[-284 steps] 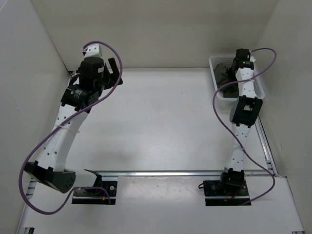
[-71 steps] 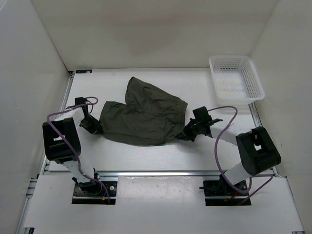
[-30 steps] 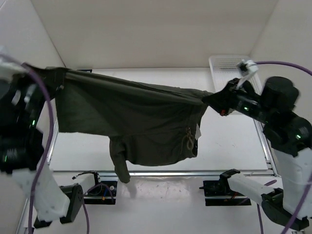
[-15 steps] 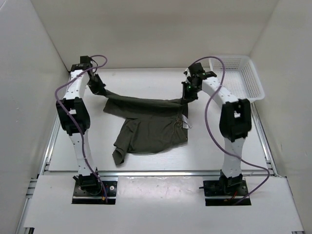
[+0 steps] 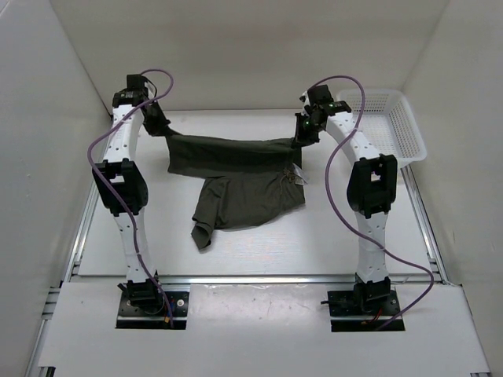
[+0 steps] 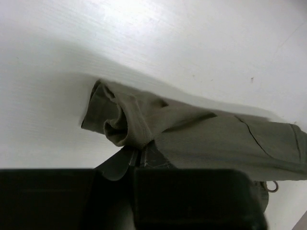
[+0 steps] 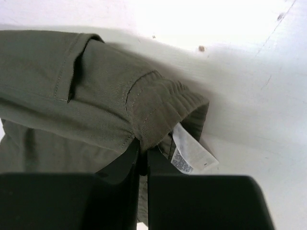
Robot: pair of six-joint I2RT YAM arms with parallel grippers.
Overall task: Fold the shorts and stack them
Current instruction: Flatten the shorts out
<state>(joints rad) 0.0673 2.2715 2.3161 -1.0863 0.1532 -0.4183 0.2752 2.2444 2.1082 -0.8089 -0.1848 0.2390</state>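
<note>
Olive-green cloth, soft and matte, makes up the shorts, which lie across the far middle of the white table, their upper edge stretched in a shallow sag between the two arms. The left gripper has its dark fingers pressed together on a bunched, rolled corner of the fabric. The right gripper is pinched likewise on the ribbed, gathered waistband, just beside a white printed label that sticks out under the fold. Stitched seams run along the cloth near that grip. Below the held edge the garment drapes in loose folds onto the tabletop, one leg ending in a crumpled point towards the near left. A white plastic mesh basket stands at the far right corner, near the right arm but apart from the cloth. Bare tabletop shows between the shorts and the metal rail along the near edge, and on either side out to the white walls.
</note>
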